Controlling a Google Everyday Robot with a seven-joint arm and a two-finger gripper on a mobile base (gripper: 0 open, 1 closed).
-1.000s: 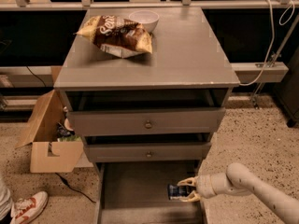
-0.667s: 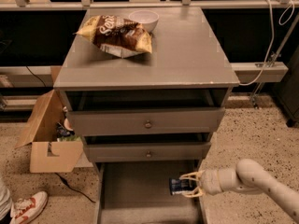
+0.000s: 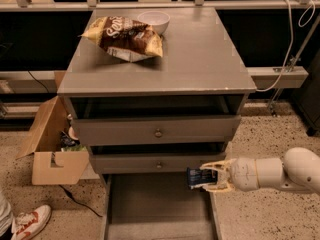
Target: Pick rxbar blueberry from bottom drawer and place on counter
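I see the bottom drawer (image 3: 157,206) pulled open. Over its right side, the gripper (image 3: 211,179) reaches in from the right, jaws clamped on the snack bar (image 3: 195,177), which is held just below the middle drawer front (image 3: 150,163). Farther back, the desk (image 3: 200,59) carries a chip bag (image 3: 125,38) with a white bowl (image 3: 154,20) just behind it.

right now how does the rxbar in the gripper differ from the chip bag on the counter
The rxbar blueberry is small, flat and dark navy; the chip bag is far larger, crumpled, brown and yellow. The rxbar blueberry is held in the gripper over the open bottom drawer; the chip bag lies on the counter beside a white bowl. Both are wrapped snacks.
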